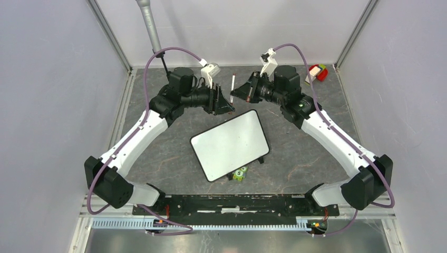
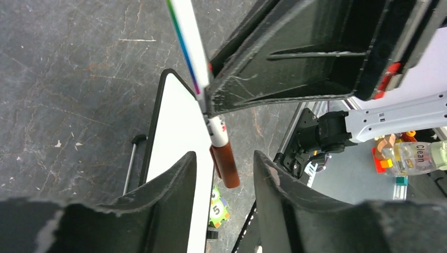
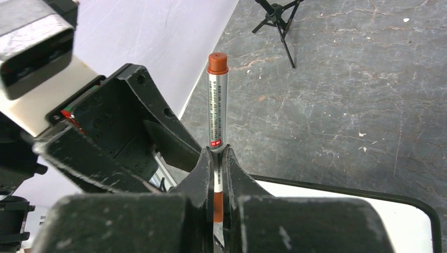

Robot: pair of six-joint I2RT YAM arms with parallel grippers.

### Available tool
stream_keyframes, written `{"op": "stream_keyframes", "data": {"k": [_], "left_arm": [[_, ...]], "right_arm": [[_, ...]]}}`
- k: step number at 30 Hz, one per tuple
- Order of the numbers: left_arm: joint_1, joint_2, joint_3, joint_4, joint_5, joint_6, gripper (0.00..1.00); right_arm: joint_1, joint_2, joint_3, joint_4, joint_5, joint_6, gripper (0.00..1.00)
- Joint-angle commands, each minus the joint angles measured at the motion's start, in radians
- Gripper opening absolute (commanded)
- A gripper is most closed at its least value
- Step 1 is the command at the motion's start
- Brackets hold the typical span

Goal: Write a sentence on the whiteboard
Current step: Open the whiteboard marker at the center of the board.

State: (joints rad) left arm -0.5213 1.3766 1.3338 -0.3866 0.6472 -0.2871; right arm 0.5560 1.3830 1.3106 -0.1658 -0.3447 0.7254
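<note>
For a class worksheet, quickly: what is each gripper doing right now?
Right gripper: shut on the slim white marker pen.
Left gripper: open around its reddish-brown cap.

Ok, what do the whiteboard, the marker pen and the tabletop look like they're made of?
Whiteboard: smooth white face, probably coated; thin black rim, likely plastic. Marker pen: glossy white plastic-looking barrel with printed label, reddish-brown cap. Tabletop: matte dark grey with pale veins, stone-patterned, possibly a mat.

Left fingers (image 2: 161,203) apart, right fingers (image 3: 203,182) pinched.
</note>
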Motion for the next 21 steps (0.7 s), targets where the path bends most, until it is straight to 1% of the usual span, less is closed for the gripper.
{"op": "stream_keyframes", "data": {"k": [1,3,4,6,9,10,11,12,13,14,15,16,17,19,21], "left_arm": [[-0.002,0.012,-0.023,0.059,0.01,-0.033,0.46],[-0.002,0.018,-0.027,0.065,0.016,-0.035,0.43],[-0.001,0.021,-0.031,0.068,0.019,-0.038,0.39],[0.0,0.022,-0.035,0.078,0.034,-0.039,0.23],[0.001,0.01,-0.044,0.083,0.037,-0.034,0.03],[0.002,0.001,-0.044,0.071,0.037,-0.02,0.03],[0.007,-0.008,-0.045,0.06,0.036,-0.012,0.03],[0.013,-0.018,-0.045,0.042,0.038,0.0,0.02],[0.022,-0.029,-0.045,0.018,0.045,0.013,0.03],[0.036,-0.04,-0.043,-0.008,0.052,0.036,0.02],[0.052,-0.05,-0.037,-0.046,0.058,0.059,0.02],[0.067,-0.058,-0.028,-0.085,0.065,0.097,0.02],[0.081,-0.06,-0.013,-0.139,0.073,0.151,0.02],[0.087,-0.059,0.027,-0.256,0.031,0.268,0.02],[0.089,-0.049,0.061,-0.379,0.024,0.416,0.02]], "right_arm": [[-0.001,-0.004,0.04,0.061,-0.038,0.018,0.0],[-0.001,-0.007,0.035,0.073,-0.053,0.028,0.0],[-0.001,-0.008,0.031,0.078,-0.056,0.033,0.0],[0.0,-0.011,0.024,0.088,-0.063,0.036,0.0],[-0.003,-0.017,0.011,0.112,-0.083,0.03,0.0],[-0.01,-0.019,0.007,0.13,-0.095,0.02,0.01],[-0.02,-0.024,0.008,0.134,-0.109,-0.007,0.1],[-0.037,-0.027,0.014,0.123,-0.116,-0.042,0.27],[-0.059,-0.033,0.026,0.099,-0.117,-0.098,0.48],[-0.077,-0.046,0.038,0.079,-0.118,-0.165,0.66],[-0.095,-0.059,0.047,0.057,-0.118,-0.228,0.8],[-0.106,-0.079,0.056,0.04,-0.113,-0.324,0.9],[-0.112,-0.1,0.059,0.016,-0.096,-0.433,0.98],[-0.112,-0.166,0.039,-0.029,0.036,-0.668,0.98],[-0.122,-0.215,0.01,-0.064,0.115,-0.816,0.98]]}}
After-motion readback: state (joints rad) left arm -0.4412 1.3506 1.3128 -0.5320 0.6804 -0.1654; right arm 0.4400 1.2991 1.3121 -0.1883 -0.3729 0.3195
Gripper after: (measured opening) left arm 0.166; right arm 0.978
